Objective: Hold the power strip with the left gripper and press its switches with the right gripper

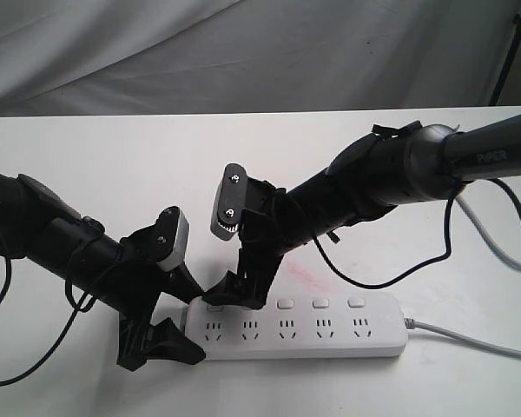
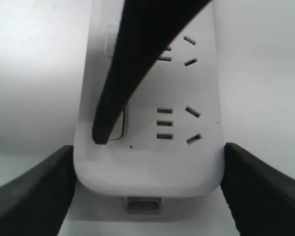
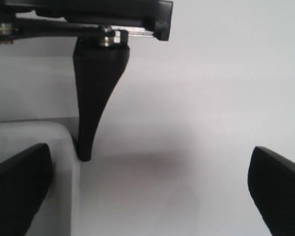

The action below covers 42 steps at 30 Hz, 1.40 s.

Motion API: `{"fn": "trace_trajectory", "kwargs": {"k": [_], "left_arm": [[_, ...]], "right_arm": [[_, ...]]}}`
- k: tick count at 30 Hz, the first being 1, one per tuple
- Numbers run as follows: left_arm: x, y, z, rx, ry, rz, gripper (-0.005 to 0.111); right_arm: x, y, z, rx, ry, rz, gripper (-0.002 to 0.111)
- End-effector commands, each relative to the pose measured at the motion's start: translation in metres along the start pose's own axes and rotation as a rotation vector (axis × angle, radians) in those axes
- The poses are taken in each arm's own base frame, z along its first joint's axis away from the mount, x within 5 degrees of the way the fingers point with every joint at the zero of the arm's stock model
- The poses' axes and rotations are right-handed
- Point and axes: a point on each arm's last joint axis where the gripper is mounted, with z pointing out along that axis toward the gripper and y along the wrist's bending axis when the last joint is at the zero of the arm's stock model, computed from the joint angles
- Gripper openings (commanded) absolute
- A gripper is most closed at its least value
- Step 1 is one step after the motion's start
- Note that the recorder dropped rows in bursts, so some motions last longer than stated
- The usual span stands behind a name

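Note:
The white power strip [image 1: 330, 334] lies along the table's front edge, its grey cord [image 1: 473, 340] running off to the right. My left gripper [image 1: 181, 320] is shut on the strip's left end. In the left wrist view its fingers [image 2: 37, 191] press both sides of the power strip [image 2: 147, 167]. My right gripper [image 1: 239, 294] hangs open over the left end. One of its fingertips [image 2: 101, 133] rests on the end switch [image 2: 119, 125]. Three more switches [image 1: 321, 302] show to the right. In the right wrist view the right gripper [image 3: 150, 191] is spread wide.
The white table [image 1: 113, 156] stretches behind the strip, with grey cloth [image 1: 243, 52] beyond it. Thin black cables [image 1: 391, 278] loop from the right arm over the table. A second grey cable [image 1: 495, 239] and a black stand [image 1: 512, 52] are at the right edge.

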Motion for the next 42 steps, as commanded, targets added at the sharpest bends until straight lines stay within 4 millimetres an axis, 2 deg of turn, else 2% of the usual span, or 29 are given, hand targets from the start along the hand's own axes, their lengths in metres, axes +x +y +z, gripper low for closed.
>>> {"fn": "trace_trajectory", "kwargs": {"k": [1,12,25,42], "left_arm": [[-0.002,0.0,0.001,-0.005,-0.002,0.003,0.056],[-0.002,0.0,0.001,-0.005,-0.002,0.003,0.056],[-0.002,0.0,0.001,-0.005,-0.002,0.003,0.056],[-0.002,0.0,0.001,-0.005,-0.002,0.003,0.056]], "right_arm": [[0.018,0.005,0.01,-0.02,0.115,-0.139,0.103],[0.008,0.009,0.009,-0.048,0.029,-0.023,0.103],[-0.034,0.006,-0.037,0.033,-0.073,-0.045,0.103],[-0.031,0.005,-0.041,0.048,-0.007,-0.045,0.103]]}}
